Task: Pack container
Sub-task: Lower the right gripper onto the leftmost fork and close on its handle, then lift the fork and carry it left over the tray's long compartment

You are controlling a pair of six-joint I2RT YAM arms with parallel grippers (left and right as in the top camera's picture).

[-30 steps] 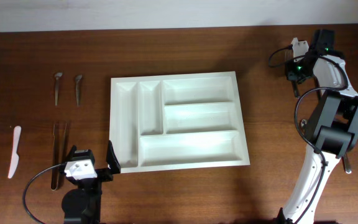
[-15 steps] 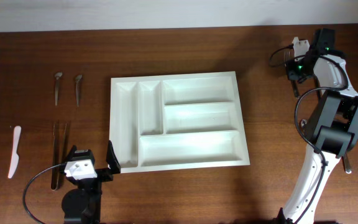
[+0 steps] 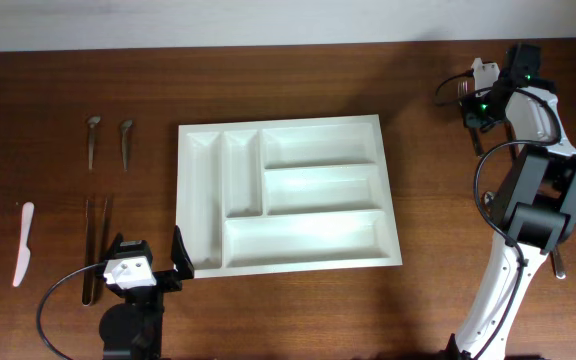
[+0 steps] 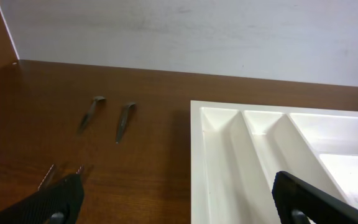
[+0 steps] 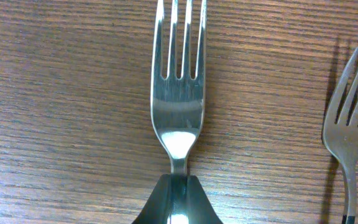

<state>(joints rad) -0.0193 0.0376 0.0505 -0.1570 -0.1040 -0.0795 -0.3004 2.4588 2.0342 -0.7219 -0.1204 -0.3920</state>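
The container (image 3: 392,215), a large white five-compartment cutlery tray, lies mid-table with nothing in its compartments; its left end shows in the left wrist view (image 4: 196,162). My right gripper (image 3: 475,100) is at the far right of the table. In the right wrist view it (image 5: 178,182) is shut on the neck of a steel fork (image 5: 178,106), tines pointing away over the wood. A second fork (image 5: 351,127) lies to its right. My left gripper (image 3: 178,256) is open and empty at the tray's front-left corner, and its jaws (image 4: 179,208) span wood and tray edge.
Two small spoons (image 3: 92,141) (image 3: 126,142) lie at the far left and also show in the left wrist view (image 4: 90,112) (image 4: 125,121). Metal tongs (image 3: 95,240) and a white plastic knife (image 3: 23,243) lie at the left. Another utensil (image 3: 560,266) lies by the right arm's base.
My right gripper has shifted slightly toward the far right corner. The left arm and the tray have not moved.
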